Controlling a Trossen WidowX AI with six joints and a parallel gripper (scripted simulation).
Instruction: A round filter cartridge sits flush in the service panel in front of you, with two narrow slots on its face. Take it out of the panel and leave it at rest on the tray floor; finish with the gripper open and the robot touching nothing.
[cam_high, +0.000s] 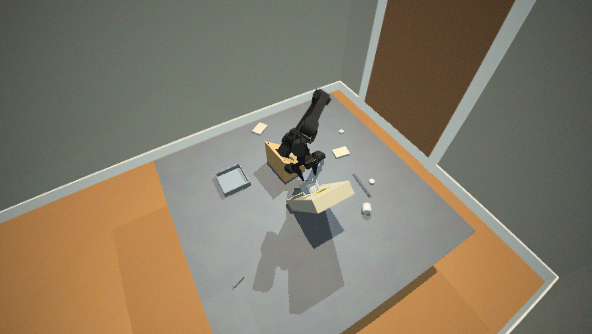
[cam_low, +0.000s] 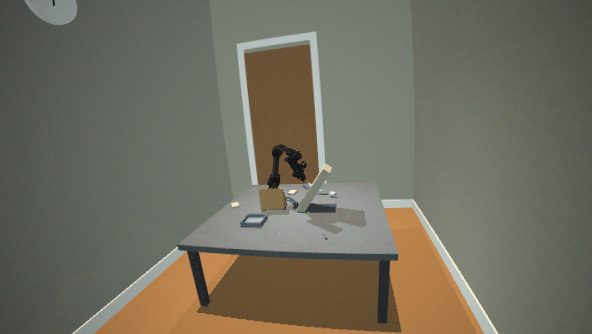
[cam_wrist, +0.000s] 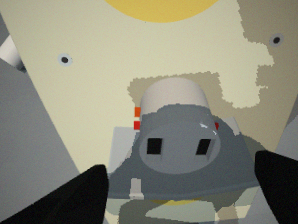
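The round filter cartridge (cam_high: 312, 188) (cam_low: 307, 185) (cam_wrist: 177, 147) is out of its socket. It lies low in front of the tilted service panel (cam_high: 334, 197) (cam_low: 315, 189) (cam_wrist: 90, 100), its pale body towards the panel and its grey face with two dark slots towards the wrist camera. What bears it is hard to tell. The panel's yellow ring (cam_wrist: 162, 10) shows at the top of the wrist view. My gripper (cam_high: 308, 176) (cam_low: 302, 178) (cam_wrist: 180, 168) is open, its black fingers apart on either side of the cartridge's face, holding nothing. The tray (cam_high: 237, 189) (cam_low: 252, 225) stands apart with nothing on its floor.
A tan box (cam_high: 280, 163) (cam_low: 272, 199) stands between the tray and the arm. A white cylinder (cam_high: 366, 208), a grey bar (cam_high: 361, 185) and a cream block (cam_high: 341, 152) lie on the panel's other side. Another cream block (cam_high: 259, 128) lies behind the tray.
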